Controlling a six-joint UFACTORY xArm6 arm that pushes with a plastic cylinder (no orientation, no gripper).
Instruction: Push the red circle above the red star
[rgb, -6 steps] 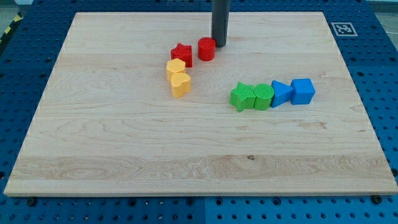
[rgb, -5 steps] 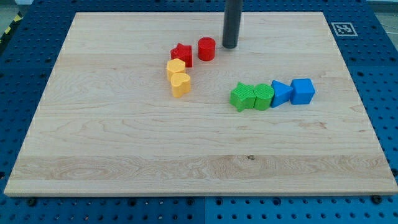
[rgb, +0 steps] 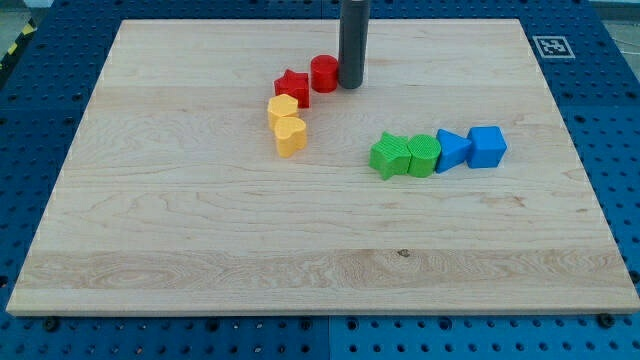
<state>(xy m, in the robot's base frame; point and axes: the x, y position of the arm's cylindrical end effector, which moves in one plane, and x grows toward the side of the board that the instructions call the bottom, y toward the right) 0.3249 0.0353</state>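
Observation:
The red circle (rgb: 323, 74) sits on the wooden board, touching the upper right of the red star (rgb: 292, 87). My tip (rgb: 350, 84) stands right against the circle's right side. The dark rod rises from there out of the view's top.
A yellow hexagon (rgb: 283, 108) and a yellow heart (rgb: 290, 135) lie just below the red star. To the right, a green star (rgb: 389, 155), a green circle (rgb: 423, 155), a blue triangle (rgb: 452, 149) and a blue cube (rgb: 487, 146) form a row. The board (rgb: 200, 240) rests on a blue pegboard.
My tip swung right, away from the red circle, then came back left against it. The red circle has slid a little left and up, now touching the red star.

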